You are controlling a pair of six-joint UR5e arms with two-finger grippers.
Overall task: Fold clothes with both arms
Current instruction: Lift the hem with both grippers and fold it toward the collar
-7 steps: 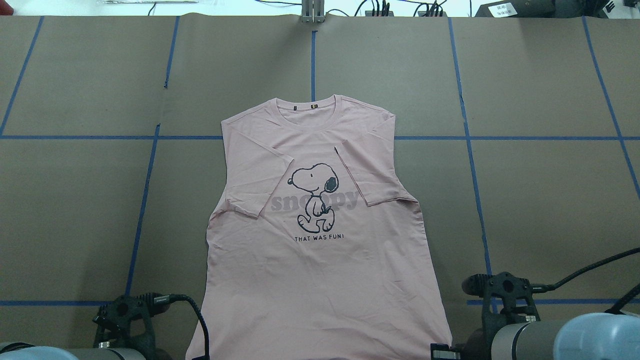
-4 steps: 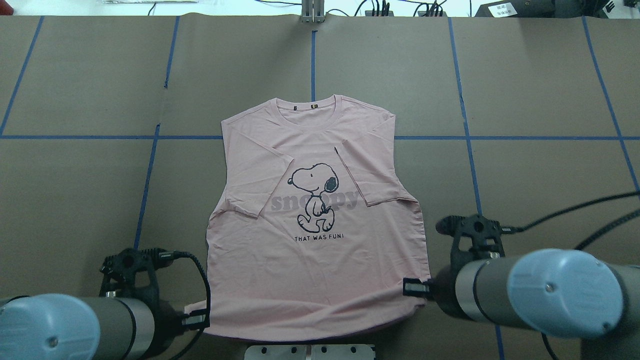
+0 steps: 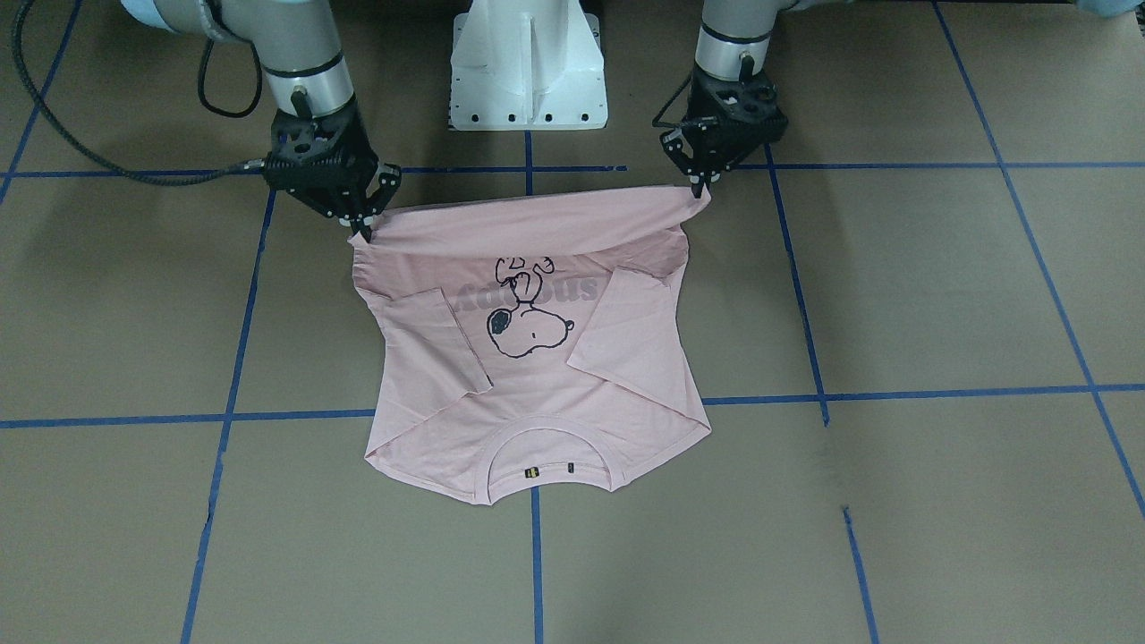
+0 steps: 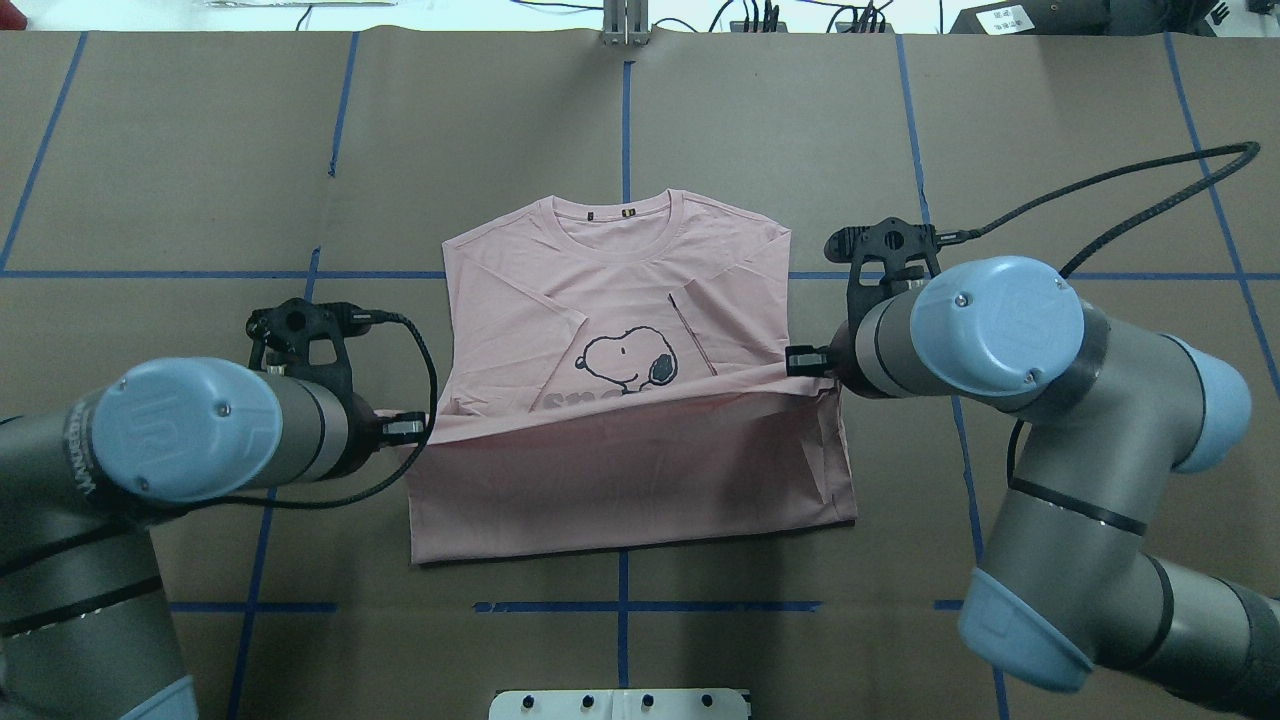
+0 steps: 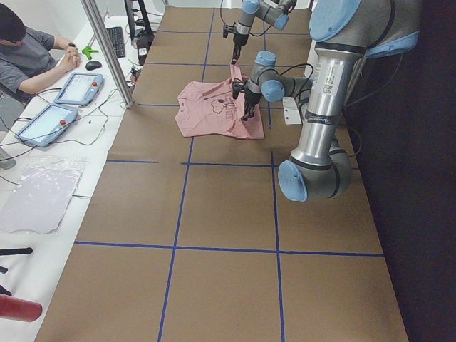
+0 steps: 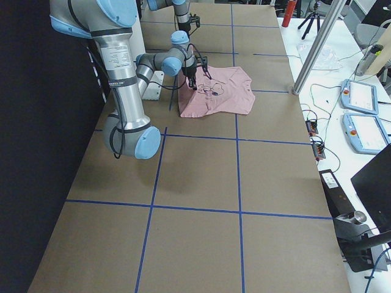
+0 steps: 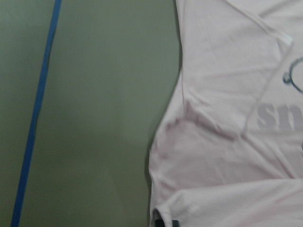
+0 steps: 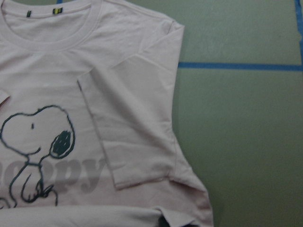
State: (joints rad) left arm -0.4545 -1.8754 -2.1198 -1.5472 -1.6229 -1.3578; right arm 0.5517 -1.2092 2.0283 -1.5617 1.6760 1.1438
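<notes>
Evidently caught mid-fold. Lying front-up on the brown table [image 4: 200, 150], just ahead of the white pedestal [image 3: 528, 63], collar [image 4: 625, 215] on the far side from the robot: one pink T-shirt [image 4: 620, 480]. Gripped by its two bottom corners, one per arm: clamped tight in the left gripper [image 3: 699, 186] on its own side, pinched just as firmly in the right gripper [image 3: 362, 229] on the other.

Lifted clear of the table that way and brought over toward the collar, leaving the hem [image 4: 610, 385] stretched between the two grippers across the dog print [image 4: 630, 355] and hiding most of the grey lettering. Held at both ends presumably to keep that edge taut and straight rather than sagging onto the chest. Raised, most likely, to avoid dragging the sleeves [image 4: 520, 345] out of place. Tucked inward over the chest already, both of them, for a narrower, squarer shape to fold. Left flat on the table at the collar end, probably as an anchor through plain weight and friction.

Not quite square, though: right-hand corner sitting a little further forward than the left, with some bunching down the side seam [image 4: 838, 450] below the right gripper. Probably worth evening out before lowering, or else risking a crooked, creased fold
</notes>
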